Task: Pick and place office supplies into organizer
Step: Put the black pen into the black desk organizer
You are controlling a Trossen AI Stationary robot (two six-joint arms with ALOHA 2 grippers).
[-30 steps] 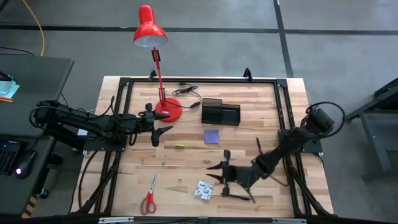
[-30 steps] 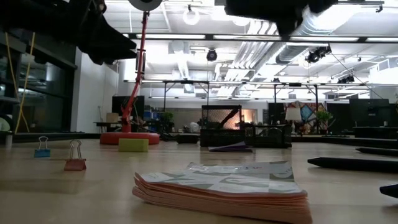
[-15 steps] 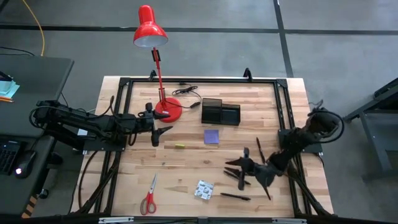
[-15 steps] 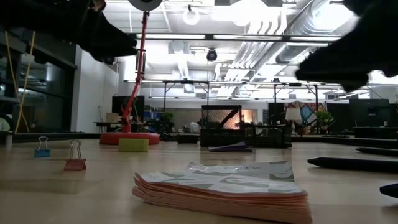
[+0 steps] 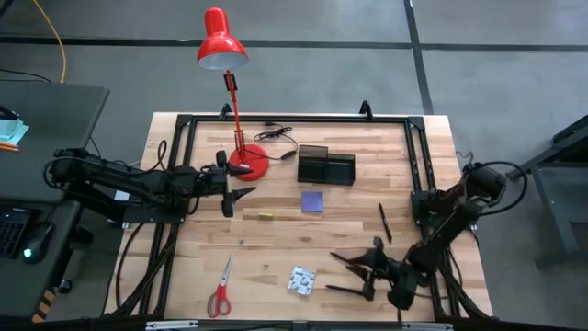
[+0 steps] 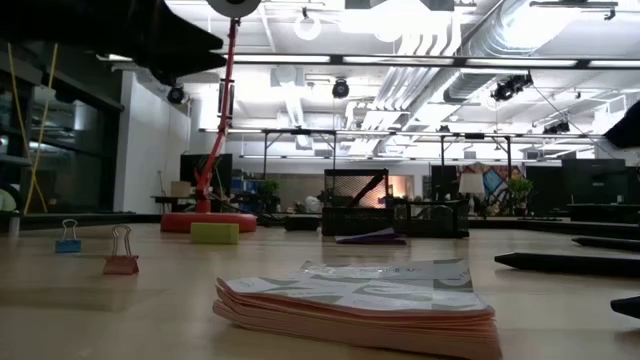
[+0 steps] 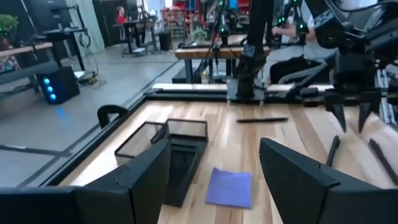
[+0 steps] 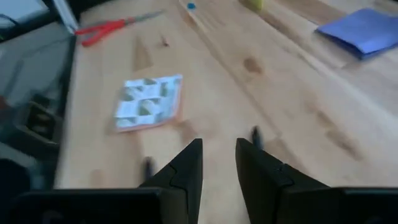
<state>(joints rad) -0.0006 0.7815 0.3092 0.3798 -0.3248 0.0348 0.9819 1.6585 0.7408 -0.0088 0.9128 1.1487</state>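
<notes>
My right gripper [image 5: 336, 274] [image 8: 219, 149] is low over the table's near right part, open by a narrow gap and empty. Two thin black pens lie on the wood by its fingertips, and their tips show either side of them. The white-blue packet [image 5: 300, 279] [image 8: 149, 102] lies flat just left of the gripper. Another pen [image 5: 384, 222] lies farther back. The purple notepad [image 5: 312, 201] [image 7: 230, 186], the yellow piece [image 5: 265, 216] and the red-handled scissors [image 5: 220, 290] lie on the table. The black organizer [image 5: 326, 165] [image 7: 174, 146] stands at the far middle. My left gripper [image 5: 234, 193] [image 7: 214, 168] waits open at the left.
A red desk lamp [image 5: 241, 119] stands with its base [image 5: 250, 161] left of the organizer, its cord beside it. Two binder clips [image 6: 120, 255] sit on the wood at the left. A dark frame [image 5: 418, 184] borders the table top.
My right gripper has swung away from the packet toward the table's right edge and then toward the near edge, turning as it went. It has left the top of the low view. The packet, the pens and the other things have stayed where they were.
</notes>
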